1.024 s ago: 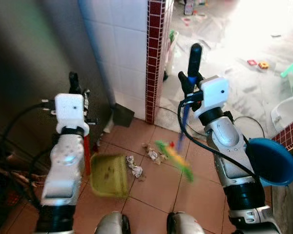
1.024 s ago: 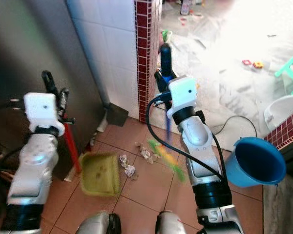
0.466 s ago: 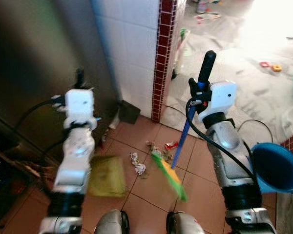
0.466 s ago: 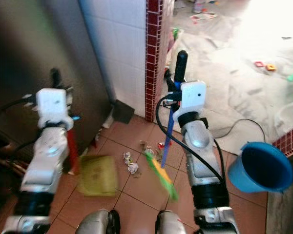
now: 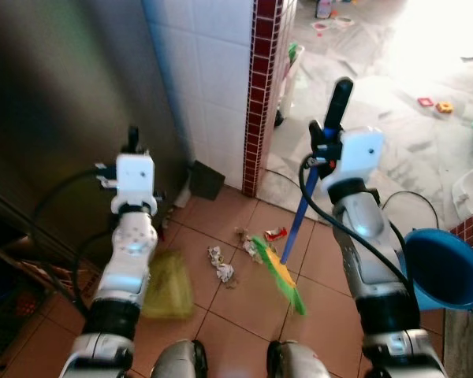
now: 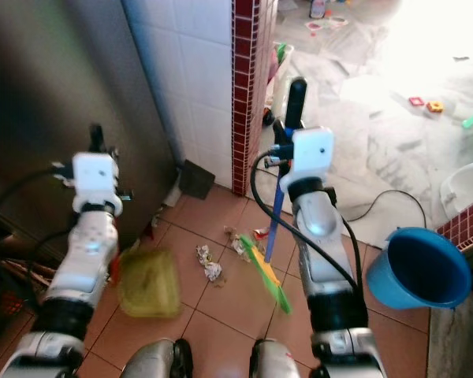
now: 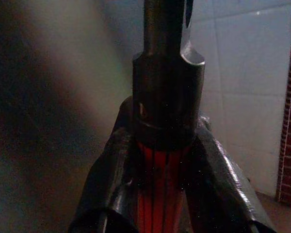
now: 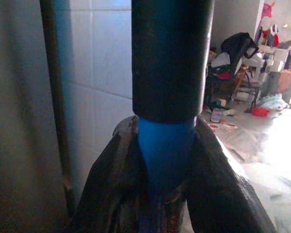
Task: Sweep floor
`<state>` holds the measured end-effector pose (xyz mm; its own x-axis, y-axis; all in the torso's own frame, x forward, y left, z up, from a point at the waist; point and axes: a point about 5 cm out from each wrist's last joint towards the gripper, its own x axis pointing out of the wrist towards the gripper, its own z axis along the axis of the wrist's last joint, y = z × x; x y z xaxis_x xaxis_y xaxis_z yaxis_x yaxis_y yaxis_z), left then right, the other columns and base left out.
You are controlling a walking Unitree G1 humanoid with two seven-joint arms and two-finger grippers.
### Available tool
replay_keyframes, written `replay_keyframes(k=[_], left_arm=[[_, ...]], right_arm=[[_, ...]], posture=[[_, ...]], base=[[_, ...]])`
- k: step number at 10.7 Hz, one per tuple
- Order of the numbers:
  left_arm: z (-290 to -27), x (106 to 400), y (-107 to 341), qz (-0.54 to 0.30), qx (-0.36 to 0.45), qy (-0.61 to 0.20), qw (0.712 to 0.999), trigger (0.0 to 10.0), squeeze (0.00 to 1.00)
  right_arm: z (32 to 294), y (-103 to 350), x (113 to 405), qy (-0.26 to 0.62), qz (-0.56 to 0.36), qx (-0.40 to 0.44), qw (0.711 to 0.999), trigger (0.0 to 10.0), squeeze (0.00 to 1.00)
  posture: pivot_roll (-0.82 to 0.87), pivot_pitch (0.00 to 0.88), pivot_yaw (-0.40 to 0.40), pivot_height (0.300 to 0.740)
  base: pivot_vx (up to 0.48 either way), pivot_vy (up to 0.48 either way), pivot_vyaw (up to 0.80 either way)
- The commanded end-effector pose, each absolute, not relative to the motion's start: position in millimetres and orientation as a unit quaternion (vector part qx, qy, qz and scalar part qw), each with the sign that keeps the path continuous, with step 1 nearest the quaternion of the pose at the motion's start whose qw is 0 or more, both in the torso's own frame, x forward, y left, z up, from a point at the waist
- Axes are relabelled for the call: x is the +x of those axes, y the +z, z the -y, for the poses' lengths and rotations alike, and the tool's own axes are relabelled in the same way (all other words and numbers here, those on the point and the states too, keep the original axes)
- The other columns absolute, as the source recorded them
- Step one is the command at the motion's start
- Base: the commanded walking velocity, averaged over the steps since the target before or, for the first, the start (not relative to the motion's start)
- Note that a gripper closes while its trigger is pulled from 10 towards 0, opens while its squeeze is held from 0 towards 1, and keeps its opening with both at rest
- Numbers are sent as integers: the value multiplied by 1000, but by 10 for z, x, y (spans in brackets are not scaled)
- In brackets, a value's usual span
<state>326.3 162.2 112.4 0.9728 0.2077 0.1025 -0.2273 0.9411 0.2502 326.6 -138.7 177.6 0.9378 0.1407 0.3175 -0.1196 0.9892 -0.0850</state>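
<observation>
Sweeping scraps toward the dustpan, with the job judged roughly half done.

Nearest the robot's feet, the yellow dustpan (image 5: pixel 167 277) hangs below the left gripper (image 7: pixel 166 160), whose fingers are clamped on its red handle (image 7: pixel 157 194). The right gripper (image 8: pixel 166 165) is clenched round the blue broom (image 5: pixel 303 216) handle, the green bristles (image 5: pixel 279 274) resting on the tiles down and inward of it. Between bristles and dustpan lie crumpled paper scraps (image 5: pixel 222 266), not yet in the pan. Farther off, more litter (image 5: pixel 274 233) sits beside the broom handle near the red-tiled pillar (image 5: pixel 262 87).
</observation>
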Motion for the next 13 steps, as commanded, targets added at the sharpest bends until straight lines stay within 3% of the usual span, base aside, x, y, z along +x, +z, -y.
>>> replay_keyframes(k=[1,8,11,13], left_arm=[[-1559,3349,1115,53,91,118,987,10000,0],[-1027,3314,680,-13,-57,28,998,10000,0],[-979,3348,667,-27,-74,-4,997,10000,0],[-946,3359,670,-32,-78,-31,996,10000,0]], right_arm=[[1348,1892,3320,60,197,-19,978,10000,0],[1032,1619,3459,80,129,135,979,10000,0],[926,1924,3544,165,110,288,937,10000,0],[937,2189,3572,209,152,231,938,10000,0]], posture=[[-124,102,30,740],[-148,53,51,740],[-153,50,54,740],[-154,53,52,740]], base=[[0,0,0],[0,0,0],[0,0,0],[0,0,0]])
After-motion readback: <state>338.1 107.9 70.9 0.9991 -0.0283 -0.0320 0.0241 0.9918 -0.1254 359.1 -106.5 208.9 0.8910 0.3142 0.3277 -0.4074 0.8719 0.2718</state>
